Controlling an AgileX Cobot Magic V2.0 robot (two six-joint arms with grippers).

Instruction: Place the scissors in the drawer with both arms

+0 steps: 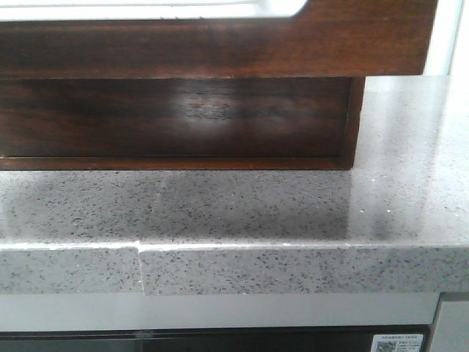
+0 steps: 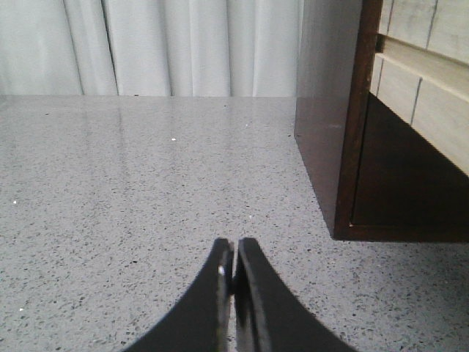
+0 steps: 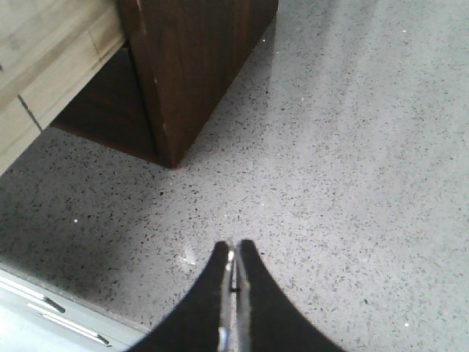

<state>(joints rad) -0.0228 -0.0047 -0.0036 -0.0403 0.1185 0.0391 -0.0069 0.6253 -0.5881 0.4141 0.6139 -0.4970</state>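
The drawer (image 1: pixel 220 48) is a dark brown glossy front with a wide pale cutout along its top edge. It juts forward over the dark wooden cabinet (image 1: pixel 176 117) in the front view. No scissors show in any view. Neither gripper shows in the front view. My left gripper (image 2: pixel 234 246) is shut and empty, low over the speckled grey countertop (image 2: pixel 146 191), with the cabinet's corner (image 2: pixel 344 183) close beside it. My right gripper (image 3: pixel 234 248) is shut and empty over the countertop (image 3: pixel 337 169), near the cabinet's other corner (image 3: pixel 183 81).
Pale wooden boards (image 2: pixel 429 81) stick out above the cabinet's dark recess, and also show in the right wrist view (image 3: pixel 44 59). The countertop's front edge (image 1: pixel 256 268) has a seam at the left. White curtains (image 2: pixel 183 44) hang behind the counter.
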